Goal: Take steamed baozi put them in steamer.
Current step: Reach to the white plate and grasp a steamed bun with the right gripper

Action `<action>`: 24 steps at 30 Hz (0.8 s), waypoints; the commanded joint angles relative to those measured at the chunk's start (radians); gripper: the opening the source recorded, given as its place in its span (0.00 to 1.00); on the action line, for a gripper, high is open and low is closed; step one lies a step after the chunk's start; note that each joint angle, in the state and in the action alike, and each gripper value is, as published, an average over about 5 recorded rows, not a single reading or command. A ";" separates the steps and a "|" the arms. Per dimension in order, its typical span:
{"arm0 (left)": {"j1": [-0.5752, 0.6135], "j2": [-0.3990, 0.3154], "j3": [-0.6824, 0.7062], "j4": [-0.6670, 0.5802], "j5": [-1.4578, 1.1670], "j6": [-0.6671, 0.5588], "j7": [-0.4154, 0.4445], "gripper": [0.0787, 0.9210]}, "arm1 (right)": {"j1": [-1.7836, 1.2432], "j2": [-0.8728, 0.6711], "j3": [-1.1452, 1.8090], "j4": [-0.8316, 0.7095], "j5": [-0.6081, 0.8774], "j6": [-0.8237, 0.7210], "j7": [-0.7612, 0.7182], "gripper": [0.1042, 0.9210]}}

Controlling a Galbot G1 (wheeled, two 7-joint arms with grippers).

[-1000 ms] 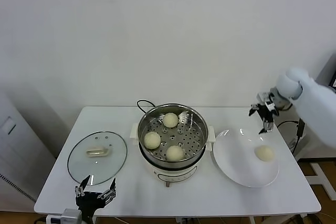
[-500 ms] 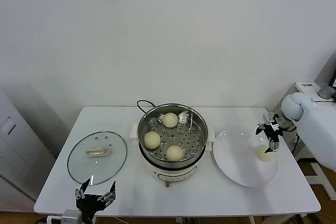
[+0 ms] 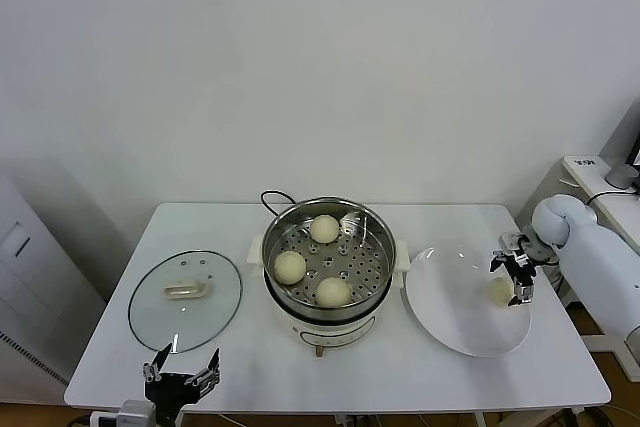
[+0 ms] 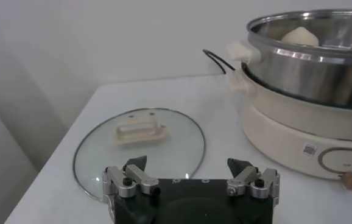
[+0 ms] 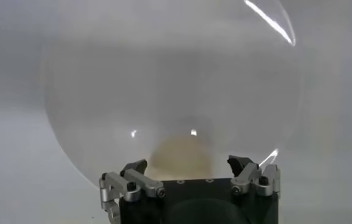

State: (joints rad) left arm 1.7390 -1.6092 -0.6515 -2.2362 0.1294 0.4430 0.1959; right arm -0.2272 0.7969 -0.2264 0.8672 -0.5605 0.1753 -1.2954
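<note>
Three cream-white baozi [image 3: 324, 229] [image 3: 290, 267] [image 3: 333, 292] lie in the steel steamer [image 3: 375, 227] at the table's middle. One of them shows over the steamer's rim [image 4: 310, 52] in the left wrist view [image 4: 300, 36]. A fourth baozi [image 3: 499, 290] lies on the white plate [image 3: 450, 307] at the right. My right gripper [image 3: 516, 275] is open right over this bun, which sits between its fingers [image 5: 184, 156]. My left gripper [image 3: 180, 379] is open and empty at the table's front left edge.
A round glass lid with a white handle [image 3: 186, 292] lies flat to the left of the steamer, also in the left wrist view [image 4: 140, 131]. The steamer's black cord [image 3: 268, 199] runs behind it. The plate is close to the table's right edge.
My right gripper has come down from above the plate's far side to the bun on the plate. The left arm has stayed put.
</note>
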 commanded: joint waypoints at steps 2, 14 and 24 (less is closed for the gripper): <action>-0.001 -0.039 0.000 0.004 -0.001 0.004 0.001 0.88 | -0.020 0.013 0.024 -0.018 -0.043 0.009 0.008 0.88; -0.004 -0.040 0.000 0.008 0.000 0.006 0.001 0.88 | -0.020 0.017 0.025 -0.029 -0.061 0.008 0.015 0.88; -0.005 -0.039 0.004 0.011 0.001 0.005 0.000 0.88 | -0.012 0.012 0.019 -0.022 -0.017 -0.025 0.024 0.64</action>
State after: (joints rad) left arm 1.7330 -1.6091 -0.6499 -2.2249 0.1300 0.4487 0.1965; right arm -0.2417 0.8128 -0.2044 0.8405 -0.6021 0.1711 -1.2736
